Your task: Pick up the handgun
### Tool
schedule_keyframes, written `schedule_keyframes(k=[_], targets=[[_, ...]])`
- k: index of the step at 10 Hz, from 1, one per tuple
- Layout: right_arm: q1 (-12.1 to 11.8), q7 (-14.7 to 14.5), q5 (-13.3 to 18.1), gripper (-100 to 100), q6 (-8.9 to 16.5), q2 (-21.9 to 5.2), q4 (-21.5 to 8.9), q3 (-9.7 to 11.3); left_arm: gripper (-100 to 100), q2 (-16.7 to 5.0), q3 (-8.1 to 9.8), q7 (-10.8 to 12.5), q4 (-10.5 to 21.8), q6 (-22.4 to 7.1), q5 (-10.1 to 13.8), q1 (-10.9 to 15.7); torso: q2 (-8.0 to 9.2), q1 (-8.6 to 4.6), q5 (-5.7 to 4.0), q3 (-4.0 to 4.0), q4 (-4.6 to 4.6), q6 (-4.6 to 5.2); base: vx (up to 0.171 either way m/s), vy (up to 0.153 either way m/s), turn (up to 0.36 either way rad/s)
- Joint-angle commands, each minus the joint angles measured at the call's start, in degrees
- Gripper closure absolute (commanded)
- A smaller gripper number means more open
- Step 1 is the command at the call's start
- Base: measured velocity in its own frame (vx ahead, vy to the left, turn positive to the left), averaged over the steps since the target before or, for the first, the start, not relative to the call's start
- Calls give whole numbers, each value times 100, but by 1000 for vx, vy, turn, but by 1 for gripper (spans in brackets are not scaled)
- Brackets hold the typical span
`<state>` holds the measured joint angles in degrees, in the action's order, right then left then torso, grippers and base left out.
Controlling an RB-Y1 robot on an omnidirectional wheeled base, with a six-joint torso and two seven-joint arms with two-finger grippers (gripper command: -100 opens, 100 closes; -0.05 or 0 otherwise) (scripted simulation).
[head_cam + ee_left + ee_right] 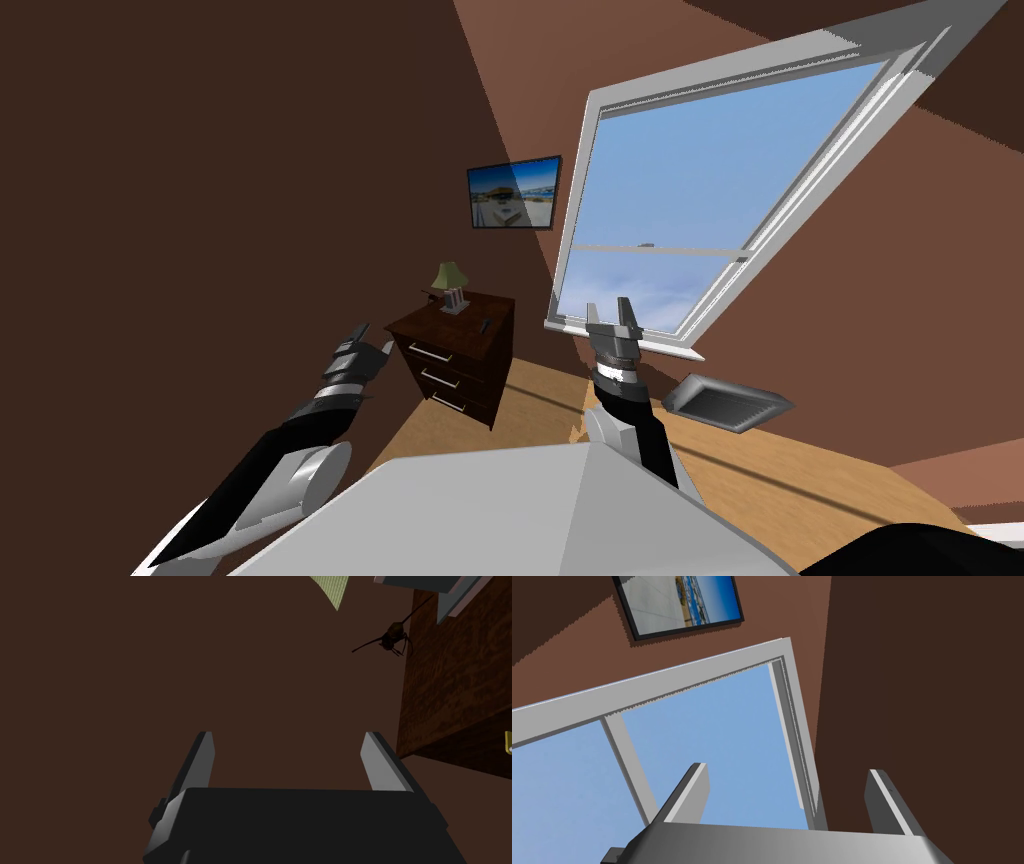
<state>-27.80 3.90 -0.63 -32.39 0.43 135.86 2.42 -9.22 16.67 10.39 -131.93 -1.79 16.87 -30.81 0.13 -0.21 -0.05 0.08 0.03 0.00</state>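
A dark brown wooden nightstand with three drawers (452, 372) stands just left of the centre of the head view, where two brown walls meet. Toward the back of its top stands a small table lamp with a pale green shade (451, 283). Near the front right edge of that top lies a small dark oblong handgun (483, 326), too small to make out in detail.

The left gripper (368, 340) hangs at lower left of centre, just left of the nightstand and about level with its top, apart from the handgun. Its two blade fingers (200, 761) stand wide apart with nothing between them, facing a dark brown wall (200, 651) with the nightstand's side close by. A thin dark insect-like shape with long legs (392, 638) sits at the edge of the nightstand's top, near the lamp.

The right gripper (609, 312) is raised right of centre, in front of the lower sill of a large white-framed window (720, 170). Its fingers are also spread wide and empty.

A grey open-topped bin stands on the light wooden floor (540, 395) to the right of that arm. A dark-framed seaside picture (514, 192) hangs above the nightstand.
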Motion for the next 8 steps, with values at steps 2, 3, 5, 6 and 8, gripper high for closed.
schedule_keyframes(k=[2,3,5,6,8], targets=[[0,0,0,0,0,0,0,0,-100,-16,278,288,-100,-428,228,-62,-4,1,0,-2,-1,0,-21,-68,-37],[0,0,0,0,0,0,0,0,-100,-16,278,288,-100,-505,228,-62,-2,-5,-1,-1,-1,0,-25,-58,-20],[0,0,0,0,0,0,0,0,-100,-28,458,472,-142,-808,381,-81,-4,-3,-1,-2,-1,0,-13,-66,-36],[0,0,0,0,0,0,0,0,-100,-41,633,658,-181,-1018,537,-99,-7,0,-1,-4,-1,0,-8,-66,-49],[0,0,0,0,0,0,0,0,-100,-53,799,845,-217,-1324,695,-115,-10,4,0,-6,-2,0,5,-58,-35]])
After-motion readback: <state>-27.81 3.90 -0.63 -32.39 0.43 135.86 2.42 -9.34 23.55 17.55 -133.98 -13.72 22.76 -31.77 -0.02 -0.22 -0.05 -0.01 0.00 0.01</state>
